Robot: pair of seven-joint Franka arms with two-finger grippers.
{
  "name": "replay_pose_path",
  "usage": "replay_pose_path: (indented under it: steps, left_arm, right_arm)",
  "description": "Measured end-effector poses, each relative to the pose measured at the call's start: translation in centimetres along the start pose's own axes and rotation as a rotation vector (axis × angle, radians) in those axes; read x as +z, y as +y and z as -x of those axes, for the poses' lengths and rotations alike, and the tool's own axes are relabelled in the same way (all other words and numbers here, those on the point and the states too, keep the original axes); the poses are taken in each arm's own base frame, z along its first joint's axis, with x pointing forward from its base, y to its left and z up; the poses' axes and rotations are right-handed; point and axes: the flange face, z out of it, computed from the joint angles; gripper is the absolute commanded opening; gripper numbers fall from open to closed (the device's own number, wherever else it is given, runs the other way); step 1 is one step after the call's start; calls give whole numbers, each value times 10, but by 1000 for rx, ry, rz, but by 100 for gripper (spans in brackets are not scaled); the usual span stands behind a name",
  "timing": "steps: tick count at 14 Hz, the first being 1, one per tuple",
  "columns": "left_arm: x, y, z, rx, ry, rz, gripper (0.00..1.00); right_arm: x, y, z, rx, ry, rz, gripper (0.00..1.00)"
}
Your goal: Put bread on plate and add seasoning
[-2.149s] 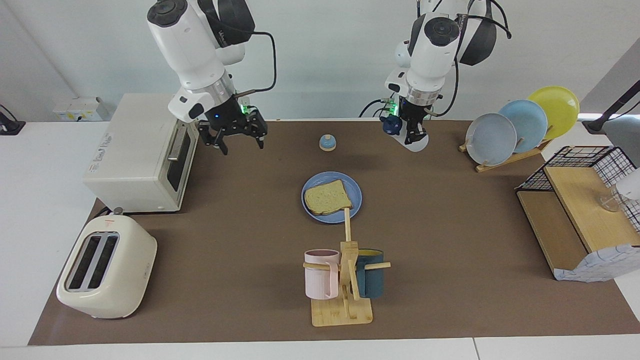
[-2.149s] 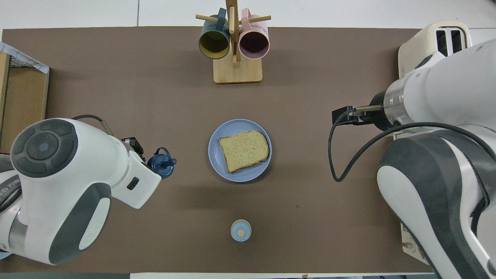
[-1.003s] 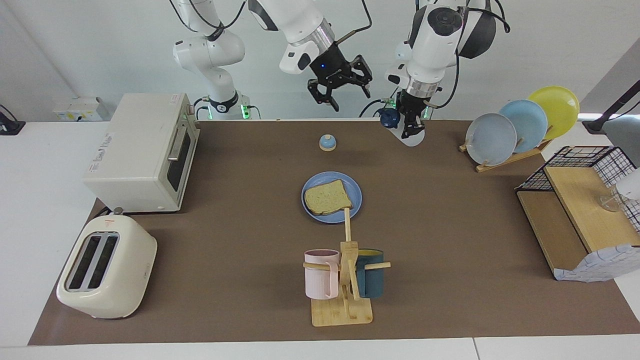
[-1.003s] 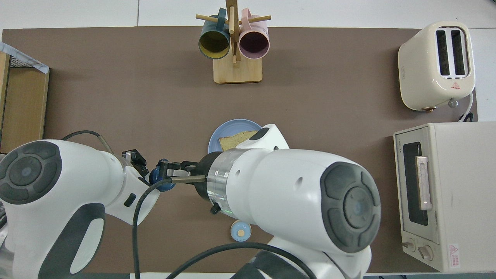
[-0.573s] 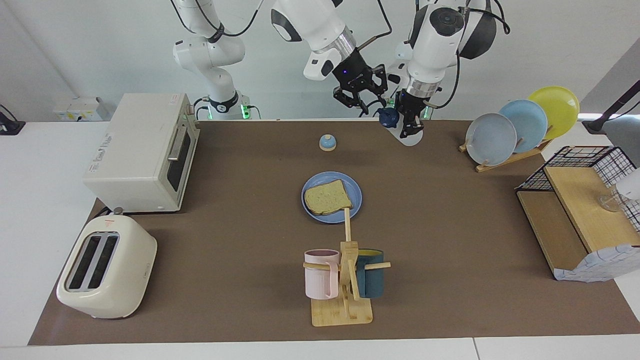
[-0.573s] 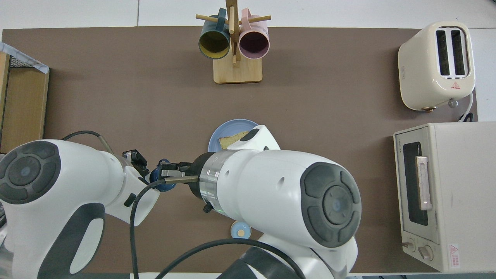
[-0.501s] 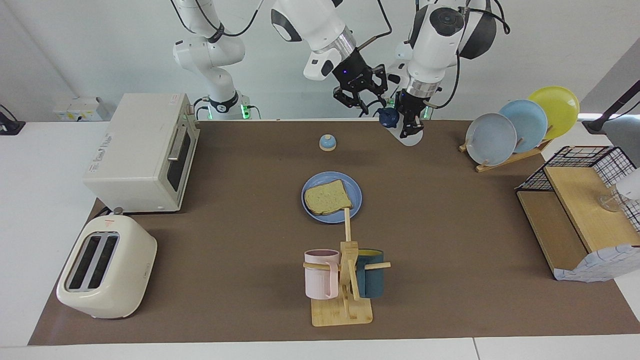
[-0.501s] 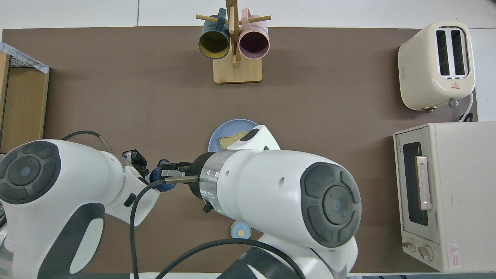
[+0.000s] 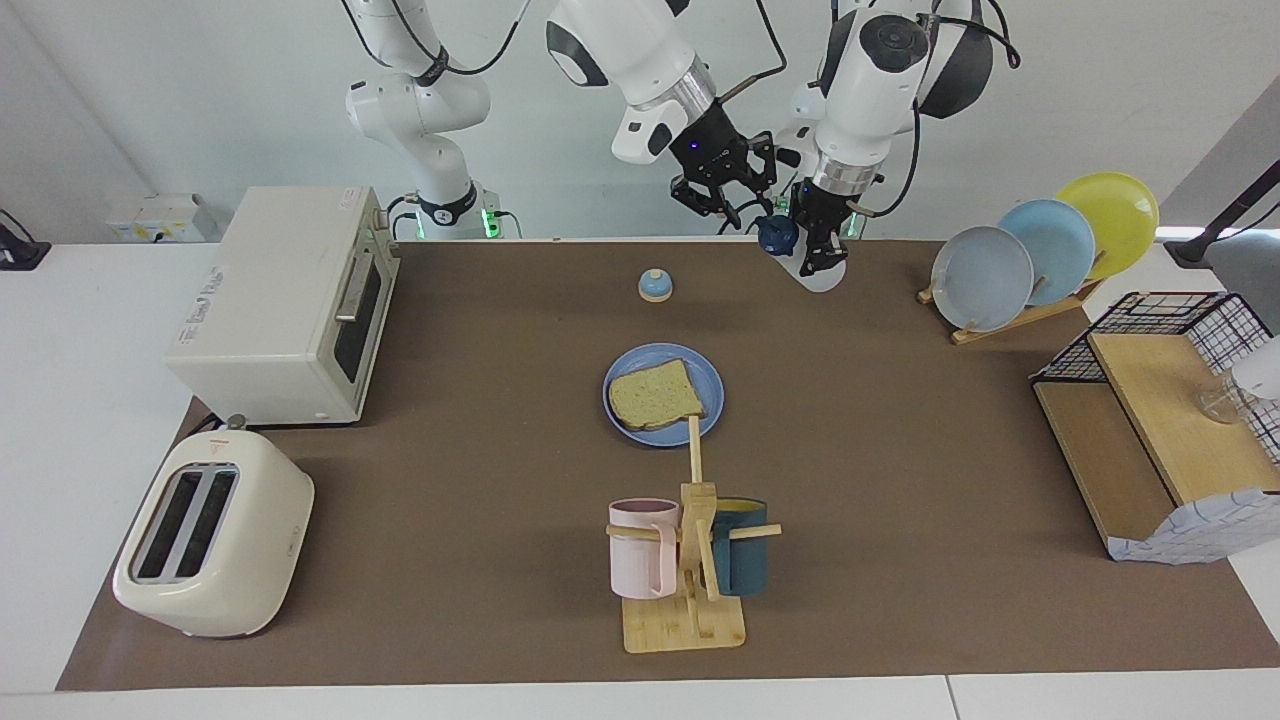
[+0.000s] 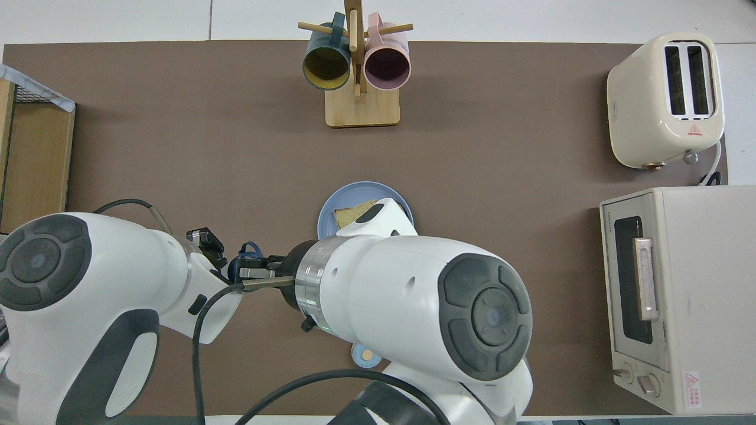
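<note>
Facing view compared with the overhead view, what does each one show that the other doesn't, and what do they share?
Only the facing view shows the plate rack and, plainly, the left pincer gripping the tilted seasoning bottle with the half-closed right pincer beside its cap. Only the overhead view shows the oven knobs; there the right arm covers most of the bread. Both show the bread on the plate, the mug stand and the toaster.

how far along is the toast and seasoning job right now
Done: the bread lies on the plate. In hand: the left gripper holds the seasoning bottle up near the robots' edge of the table, and the right gripper, jaws half closed, is at its cap. Left: nothing is over the bread yet, so seasoning remains.
</note>
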Motion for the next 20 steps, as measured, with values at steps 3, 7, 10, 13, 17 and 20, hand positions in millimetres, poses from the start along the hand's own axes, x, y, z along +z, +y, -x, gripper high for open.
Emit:
replay_pose_path:
  steps: [3,7,10,13,17,20]
  left_arm:
    - [0,0,0,0,0,0,0]
    - [0,0,0,0,1,-1,0]
    - [-1,0,0,0,1,-2,0]
    - [-1,0,0,0,1,-2,0]
    - [0,0,0,-1,1,-1,0]
    - [0,0,1,-2,1,-1,0]
  right_arm:
    - [0,0,0,0,-1,1,25]
    - [1,0,1,0,-1,1,25]
    - [1,-1,2,-3,-3,1,25]
    - [1,-1,2,-3,-4,1,14]
    - [1,-2,2,-4,-2,-1,0]
    - [1,-2,2,-4,-1,-2,0]
